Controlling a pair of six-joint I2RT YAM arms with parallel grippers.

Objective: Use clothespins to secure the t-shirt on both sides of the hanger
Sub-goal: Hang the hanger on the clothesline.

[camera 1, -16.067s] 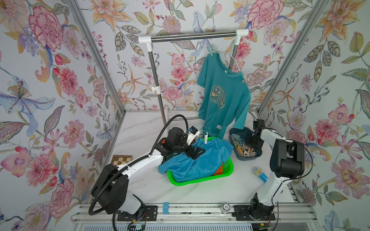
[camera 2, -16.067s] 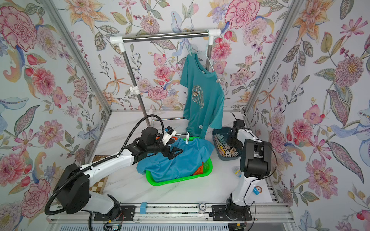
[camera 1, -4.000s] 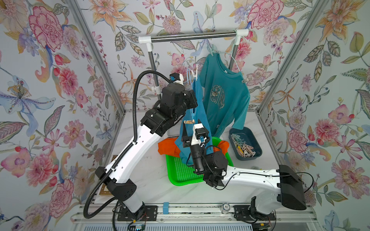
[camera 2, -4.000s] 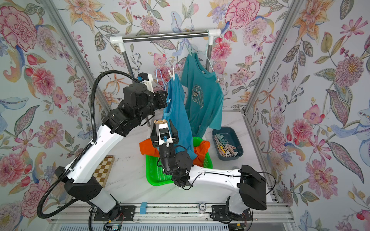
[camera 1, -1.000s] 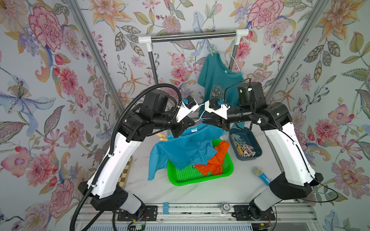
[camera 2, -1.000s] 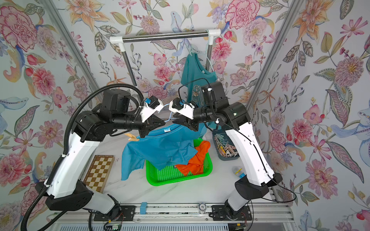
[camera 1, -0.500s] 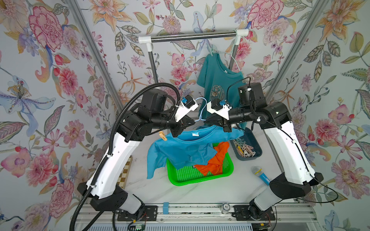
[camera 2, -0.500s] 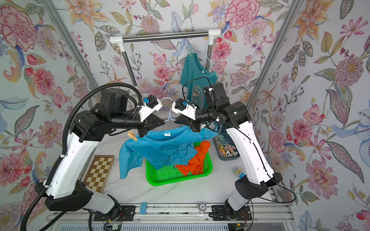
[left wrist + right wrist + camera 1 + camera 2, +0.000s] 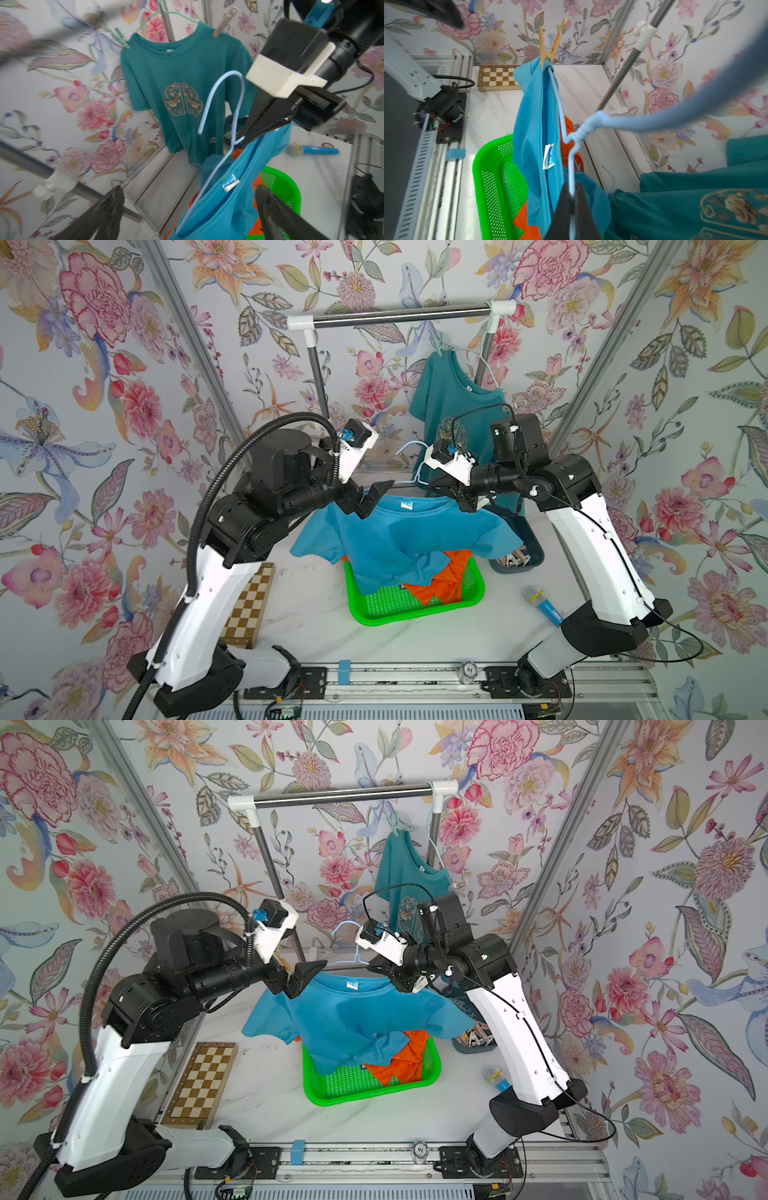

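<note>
Blue t-shirt (image 9: 399, 531) on hanger (image 9: 571, 166): right hand (image 9: 572, 195) clamps it, left hand (image 9: 374, 498) spread wide, empty; clothespins (image 9: 515, 560) at three o'clock half-hidden.

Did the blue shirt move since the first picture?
Yes. The blue t-shirt has gone up from the green basket, toward the rail.

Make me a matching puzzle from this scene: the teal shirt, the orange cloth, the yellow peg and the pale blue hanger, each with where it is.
Things:
1 teal t-shirt
2 orange cloth
3 yellow clothespin
4 pale blue hanger

Places:
A in the green basket
B pinched in the right gripper
C hanging from the rail
D clipped to the blue t-shirt

Pairs: 1-C, 2-A, 3-D, 4-B.
</note>
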